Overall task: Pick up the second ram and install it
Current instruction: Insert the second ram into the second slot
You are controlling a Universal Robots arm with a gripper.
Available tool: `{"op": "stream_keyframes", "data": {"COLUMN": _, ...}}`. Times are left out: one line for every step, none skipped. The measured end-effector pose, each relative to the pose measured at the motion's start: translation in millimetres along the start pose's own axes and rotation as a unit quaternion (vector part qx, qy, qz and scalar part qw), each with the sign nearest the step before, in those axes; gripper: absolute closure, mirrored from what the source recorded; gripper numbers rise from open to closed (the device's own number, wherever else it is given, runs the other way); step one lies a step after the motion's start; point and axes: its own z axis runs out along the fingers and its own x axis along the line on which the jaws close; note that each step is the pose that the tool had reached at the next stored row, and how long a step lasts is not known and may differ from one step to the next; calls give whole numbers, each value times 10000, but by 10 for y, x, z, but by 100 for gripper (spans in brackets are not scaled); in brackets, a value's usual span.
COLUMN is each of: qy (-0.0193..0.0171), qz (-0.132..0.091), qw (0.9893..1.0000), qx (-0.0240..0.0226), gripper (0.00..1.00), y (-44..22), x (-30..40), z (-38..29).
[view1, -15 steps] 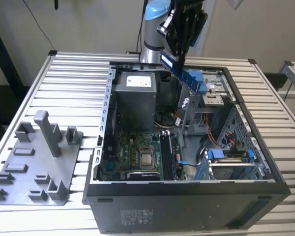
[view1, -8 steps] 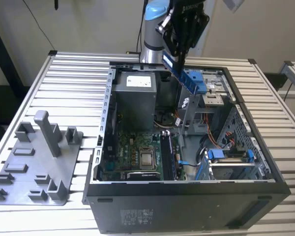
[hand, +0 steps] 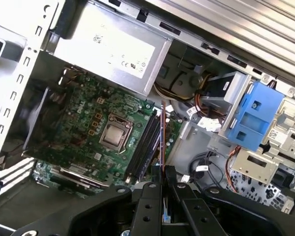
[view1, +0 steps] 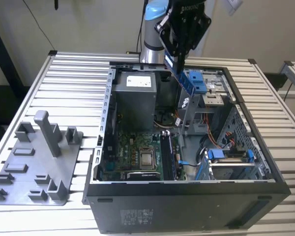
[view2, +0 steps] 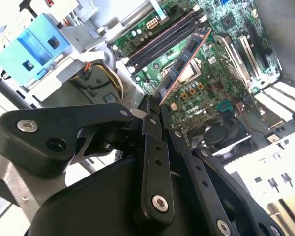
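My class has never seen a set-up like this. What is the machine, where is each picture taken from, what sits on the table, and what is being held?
The machine is a single robot arm that ends in a black tool with two fingers. The exterior view comes from a camera standing off the arm. Both wrist views come from cameras riding on the arm, looking past the tool into the work.

On the slatted metal table lies an open computer case with its green circuit board showing. On the exterior view's left sits a grey plastic holder tray.

The tool is shut on the second ram, a long thin memory stick. It is held in the air over the open case, not yet seated in the board's long dark memory slots.
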Motion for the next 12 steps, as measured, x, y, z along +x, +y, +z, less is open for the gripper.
{"op": "stream_keyframes", "data": {"qy": 3, "qz": 68, "qw": 10000, "qx": 5, "gripper": 86, "y": 0, "x": 0, "z": 1}}
{"op": "stream_keyframes", "data": {"qy": 6, "qz": 134, "qw": 9999, "qx": 12, "gripper": 86, "y": 0, "x": 0, "z": 3}}
{"op": "stream_keyframes", "data": {"qy": 9, "qz": 204, "qw": 9998, "qx": 20, "gripper": 86, "y": 0, "x": 0, "z": 5}}
{"op": "stream_keyframes", "data": {"qy": 13, "qz": 273, "qw": 9996, "qx": 28, "gripper": 86, "y": 0, "x": 0, "z": 8}}
{"op": "stream_keyframes", "data": {"qy": 15, "qz": 328, "qw": 9995, "qx": 33, "gripper": 86, "y": 0, "x": 1, "z": 9}}
{"op": "stream_keyframes", "data": {"qy": 18, "qz": 386, "qw": 9992, "qx": 38, "gripper": 86, "y": 0, "x": 1, "z": 11}}
{"op": "stream_keyframes", "data": {"qy": 20, "qz": 445, "qw": 9990, "qx": 43, "gripper": 86, "y": 0, "x": 1, "z": 14}}
{"op": "stream_keyframes", "data": {"qy": 22, "qz": 508, "qw": 9987, "qx": 47, "gripper": 86, "y": 0, "x": 1, "z": 17}}
{"op": "stream_keyframes", "data": {"qy": 24, "qz": 575, "qw": 9983, "qx": 50, "gripper": 86, "y": 0, "x": 1, "z": 20}}
{"op": "stream_keyframes", "data": {"qy": 26, "qz": 652, "qw": 9979, "qx": 53, "gripper": 86, "y": 0, "x": 1, "z": 25}}
{"op": "stream_keyframes", "data": {"qy": 28, "qz": 739, "qw": 9972, "qx": 56, "gripper": 86, "y": 0, "x": 1, "z": 29}}
{"op": "stream_keyframes", "data": {"qy": 30, "qz": 830, "qw": 9965, "qx": 60, "gripper": 86, "y": 0, "x": 2, "z": 34}}
